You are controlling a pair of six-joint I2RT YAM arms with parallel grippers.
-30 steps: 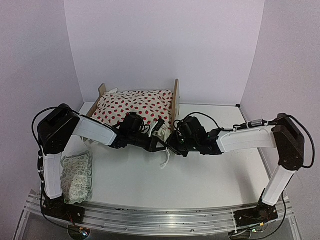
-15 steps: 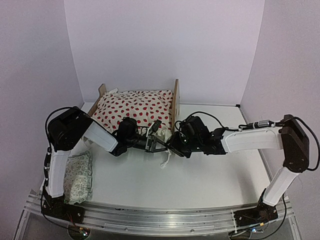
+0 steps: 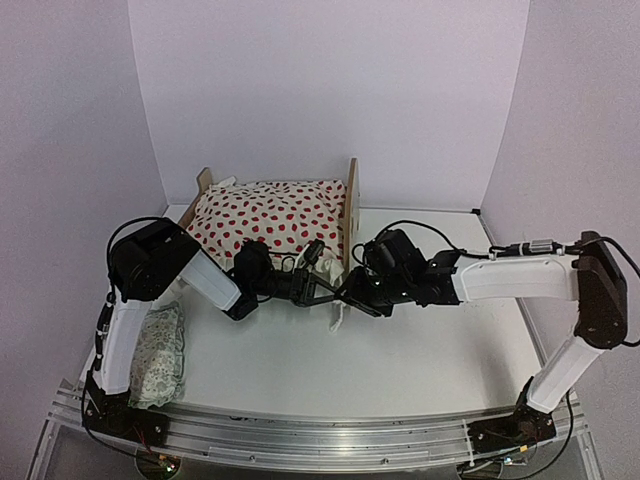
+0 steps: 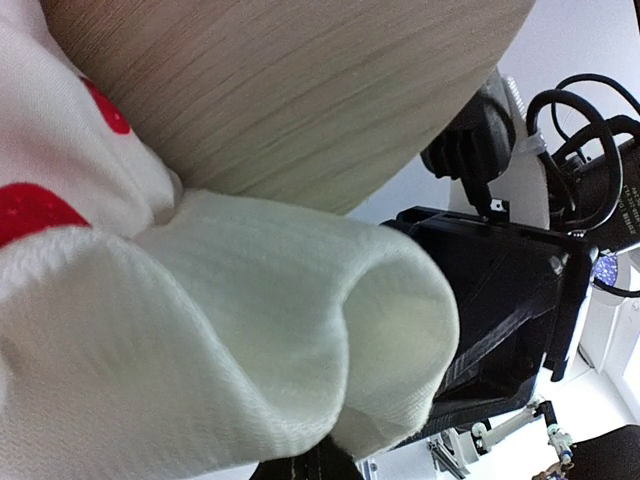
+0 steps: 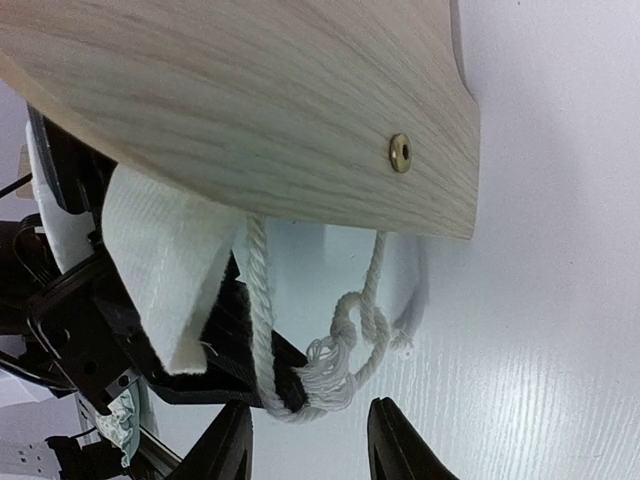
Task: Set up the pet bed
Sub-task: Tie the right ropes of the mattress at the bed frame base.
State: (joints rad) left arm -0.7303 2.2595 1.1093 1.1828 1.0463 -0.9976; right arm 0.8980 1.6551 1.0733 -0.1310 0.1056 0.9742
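Pet bed [image 3: 351, 200], upper centre of overhead view, red-dotted cushion [image 3: 270, 215] on it: blanket-laying step, left gripper [image 3: 310, 284] clenched on the white cloth's ruffled corner by the end board [image 5: 250, 110], right gripper [image 3: 346, 295] parted, empty; next likely needs that corner drawn flat, then released.

No legible text, label, brand or number appears anywhere.

The white table [image 3: 420, 350] carries the pet bed [image 3: 352, 200] and a green-patterned pillow [image 3: 155, 355].
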